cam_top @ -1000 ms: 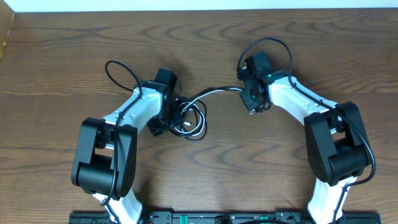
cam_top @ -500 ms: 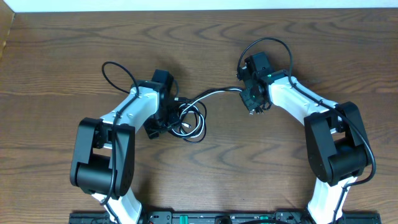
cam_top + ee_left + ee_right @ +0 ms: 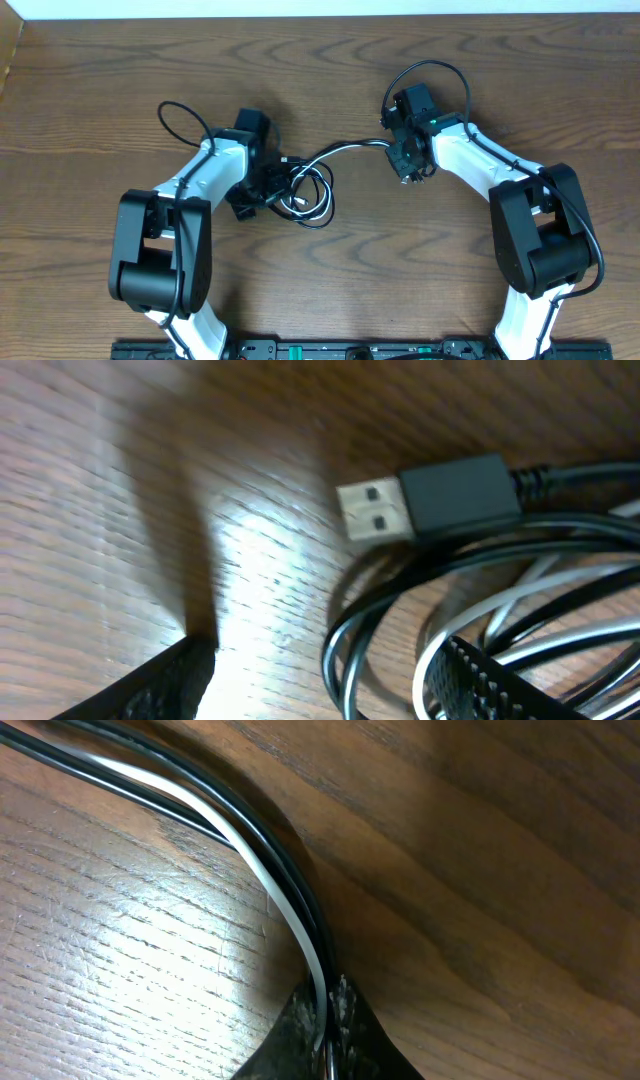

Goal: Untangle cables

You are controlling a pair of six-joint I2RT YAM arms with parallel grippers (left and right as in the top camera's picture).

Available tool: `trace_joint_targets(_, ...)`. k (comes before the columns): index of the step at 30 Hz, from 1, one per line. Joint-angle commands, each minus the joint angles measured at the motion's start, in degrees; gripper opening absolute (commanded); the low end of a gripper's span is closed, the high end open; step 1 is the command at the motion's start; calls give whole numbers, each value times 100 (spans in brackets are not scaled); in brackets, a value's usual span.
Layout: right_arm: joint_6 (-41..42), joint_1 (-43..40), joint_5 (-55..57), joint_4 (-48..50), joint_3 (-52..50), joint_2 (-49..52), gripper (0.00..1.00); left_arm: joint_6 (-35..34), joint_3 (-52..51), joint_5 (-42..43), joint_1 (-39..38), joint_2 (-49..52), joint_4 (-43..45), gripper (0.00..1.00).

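Observation:
The cables [image 3: 308,190] lie in a small coiled bundle of black and white cords on the wooden table, left of centre. From the coil a strand of black and white cords [image 3: 350,148] arcs right to my right gripper [image 3: 405,162], which is shut on it. In the right wrist view the white cord and black cords [image 3: 262,860] run down into the pinched fingertips [image 3: 345,1020]. My left gripper [image 3: 262,192] sits at the coil's left edge. Its jaws stand open, with black loops [image 3: 350,650] between the fingers [image 3: 150,690]. A black USB plug [image 3: 430,500] lies just ahead.
Each arm carries its own thick black wire loop, one at the left [image 3: 180,115] and one at the right [image 3: 430,72]. The table's far edge [image 3: 320,18] meets a white strip. Both arm bases stand at the near edge.
My left gripper's jaws have widened. The right arm and its strand have not moved.

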Motion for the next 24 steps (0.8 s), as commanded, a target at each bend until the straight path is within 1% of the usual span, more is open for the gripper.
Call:
trace_joint_targets(1,66,0,9,20,-177,339,4,79,-4,42,20,50,-39,72)
trace_joint_targets(6,66,2,9,42,-177,339,4,76,-66,20,-118,50,-31,66)
trace_joint_targets(12,63,2,9,39,-177,339,4,50,-229,-852,-308,50,96,66)
trace_joint_targets(14,66,0,9,48,-177,341,4,-37,-315,-855,-313,50,175,65)
trace_joint_targets(17,63,2,11,44,-177,341,4,-120,-413,-772,-332,50,243,60)
trace_joint_targets(24,66,2,9,61,-177,350,4,-120,-417,-754,-341,50,308,59)
